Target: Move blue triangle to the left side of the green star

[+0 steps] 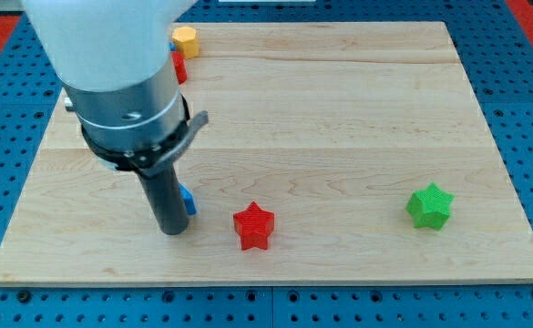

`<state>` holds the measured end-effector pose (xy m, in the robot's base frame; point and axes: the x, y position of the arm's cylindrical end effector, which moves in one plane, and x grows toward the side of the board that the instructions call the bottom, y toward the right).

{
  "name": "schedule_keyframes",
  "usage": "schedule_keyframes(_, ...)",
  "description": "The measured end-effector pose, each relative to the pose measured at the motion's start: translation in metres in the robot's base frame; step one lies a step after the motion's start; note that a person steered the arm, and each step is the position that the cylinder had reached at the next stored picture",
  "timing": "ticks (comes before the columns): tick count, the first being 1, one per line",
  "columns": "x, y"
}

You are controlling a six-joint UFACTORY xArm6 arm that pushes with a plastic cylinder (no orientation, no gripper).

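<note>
Well left of green star [429, 206], near board's [339, 109] bottom edge — my tip [171, 230] touching blue triangle [187, 199], mostly hidden behind rod. Red star [253, 226] between, closer to tip. No fingers — bare rod. Yellow block [185, 40] far upper left.

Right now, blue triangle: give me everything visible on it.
Little shows of the blue triangle: only a small blue sliver, a corner or edge, sticking out on the view's right of the dark rod. The rest sits hidden behind the rod, so its full shape and pose cannot be told. It lies on the wooden board, near the view's lower left. My tip is right against it, on its left. The red star lies apart to its right; the green star is far right.
</note>
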<state>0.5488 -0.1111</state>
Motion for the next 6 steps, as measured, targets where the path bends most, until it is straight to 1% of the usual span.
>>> schedule_keyframes(1, -0.020, -0.001)
schedule_keyframes(2, -0.030, -0.039)
schedule_keyframes(3, -0.050, -0.068)
schedule_keyframes(4, -0.062, -0.058)
schedule_keyframes(5, -0.052, -0.026)
schedule_keyframes(6, -0.052, 0.007)
